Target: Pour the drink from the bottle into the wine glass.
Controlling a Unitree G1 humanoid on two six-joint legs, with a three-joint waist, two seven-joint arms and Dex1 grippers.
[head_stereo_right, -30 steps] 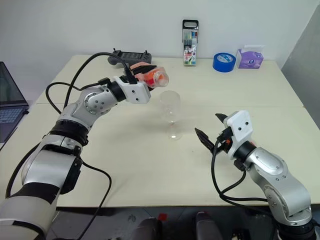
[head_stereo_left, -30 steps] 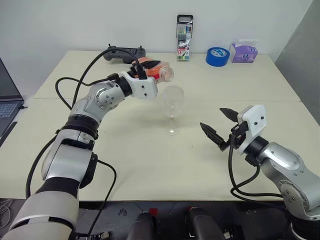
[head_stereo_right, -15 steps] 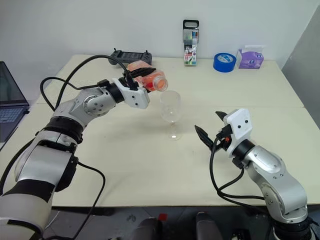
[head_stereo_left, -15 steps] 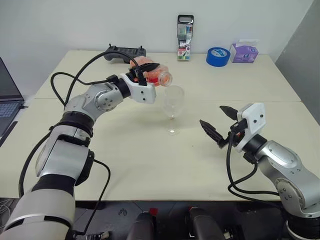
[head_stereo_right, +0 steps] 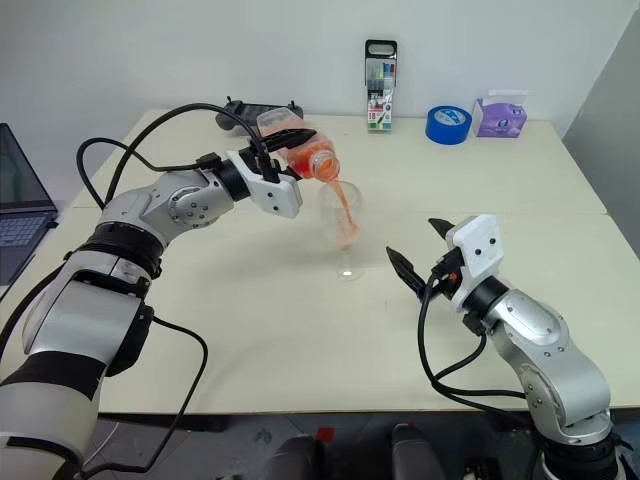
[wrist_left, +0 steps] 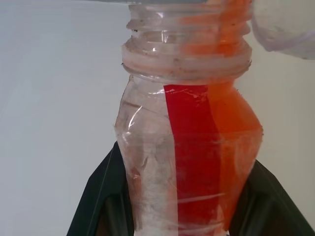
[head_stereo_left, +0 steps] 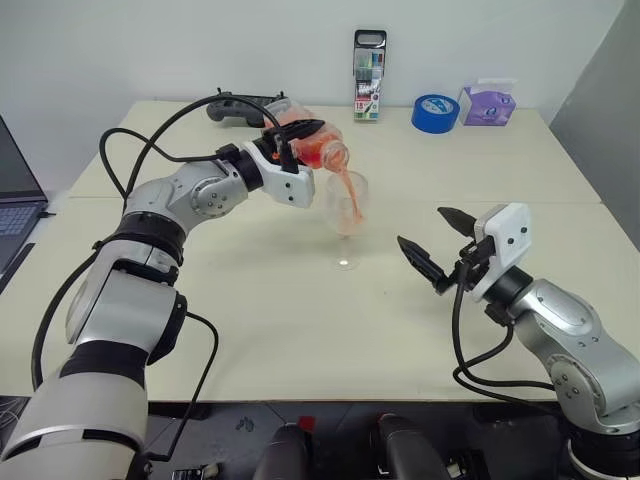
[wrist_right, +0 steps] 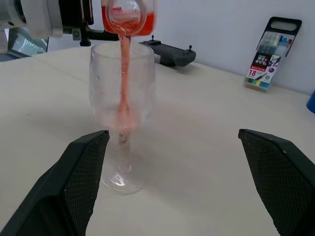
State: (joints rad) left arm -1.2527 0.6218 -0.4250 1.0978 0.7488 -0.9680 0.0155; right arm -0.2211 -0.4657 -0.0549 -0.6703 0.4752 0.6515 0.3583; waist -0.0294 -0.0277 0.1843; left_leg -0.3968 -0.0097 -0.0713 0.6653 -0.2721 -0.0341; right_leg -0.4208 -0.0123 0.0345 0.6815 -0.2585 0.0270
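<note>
Bottle (head_stereo_left: 312, 147) position: above and just left of the wine glass (head_stereo_left: 346, 205), tilted with its open mouth lowest at the right, over the glass rim. The left gripper (head_stereo_left: 297, 140) is clamped on the bottle body; in the left wrist view the two black fingers (wrist_left: 101, 194) press against both sides of the bottle (wrist_left: 189, 162), whose red label stripe runs along its length.

Remaining items, in descending order of size:

1. Table (head_stereo_left: 250, 330): pale tabletop carrying all items.
2. Right gripper (head_stereo_left: 437, 250): held above the near right part of the table, right of the wine glass and apart from it. Its fingers are spread wide with nothing between them; in the right wrist view the wine glass (wrist_right: 123, 113) stands beyond the fingertips.
3. Wine glass: upright near the table centre, foot flat on the surface.
4. Black controller (head_stereo_left: 240, 106): at the far edge, behind the left gripper.
5. Marker pack (head_stereo_left: 368, 76): upright at the far edge, right of the controller.
6. Purple tissue pack (head_stereo_left: 487, 103): far right corner.
7. Blue tape roll (head_stereo_left: 435, 112): just left of the tissue pack.
8. Drink (head_stereo_right: 343, 210): a thin orange-red stream falls from the bottle mouth into the glass bowl, where a small amount collects at the bottom.
</note>
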